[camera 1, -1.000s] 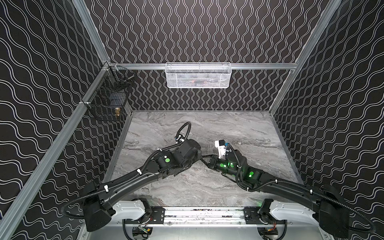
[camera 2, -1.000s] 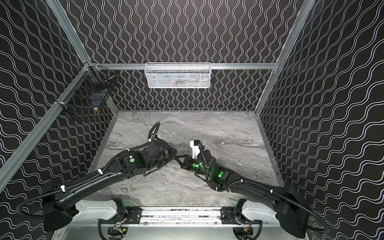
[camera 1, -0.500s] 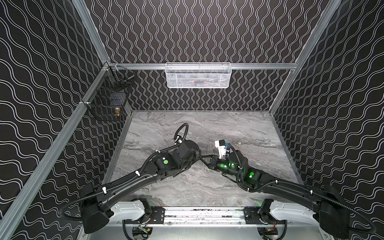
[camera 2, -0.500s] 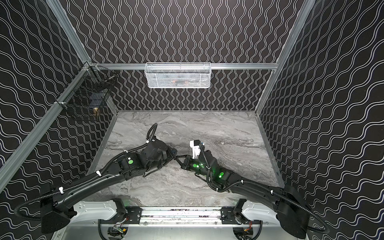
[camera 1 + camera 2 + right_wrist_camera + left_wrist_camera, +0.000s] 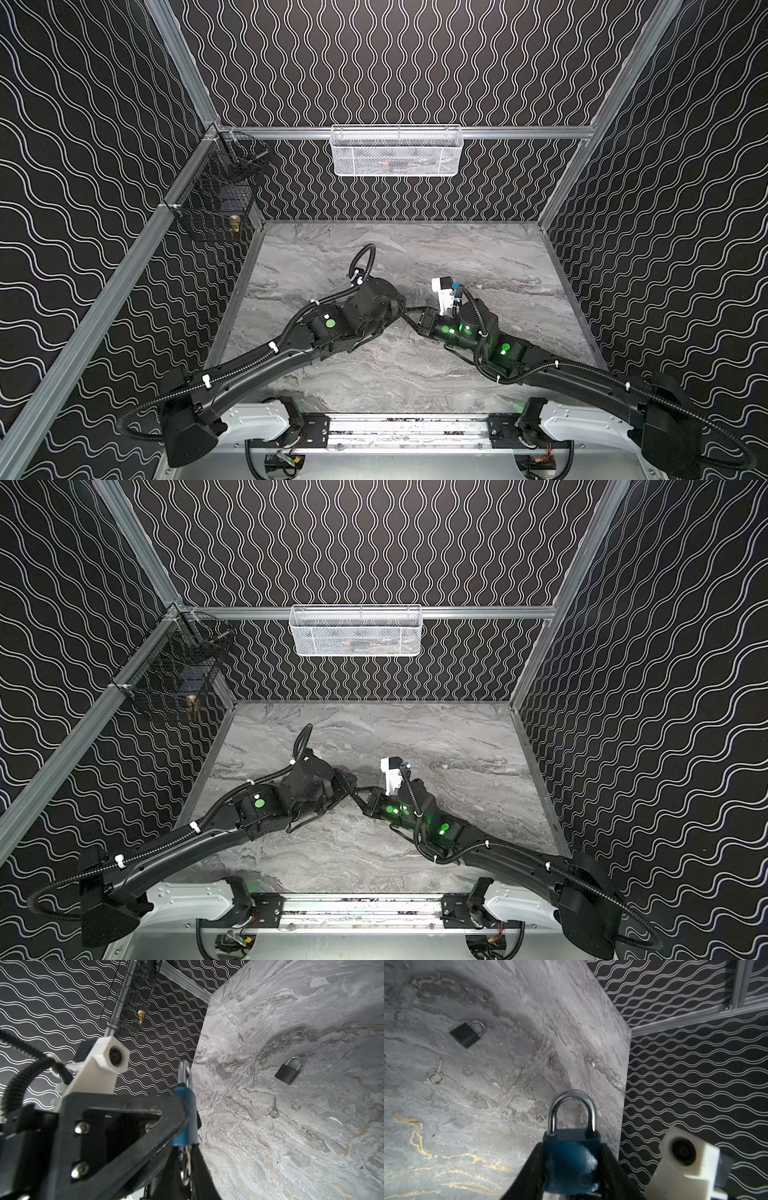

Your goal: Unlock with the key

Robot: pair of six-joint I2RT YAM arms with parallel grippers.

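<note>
While left gripper (image 5: 572, 1159) clamps blue padlock (image 5: 571, 1145), right gripper (image 5: 358, 793) apparently at key (image 5: 185, 1174).

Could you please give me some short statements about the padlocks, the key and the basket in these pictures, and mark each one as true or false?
1. The left gripper is closed on a blue padlock. True.
2. The shackle of the blue padlock is open. False: both its legs sit in the lock body.
3. A black padlock lies flat on the table. True.
4. The key on the table is inserted in the black padlock. False: it lies apart from it, on its ring.
5. The white mesh basket stands on the table. False: it hangs on the back wall.
</note>
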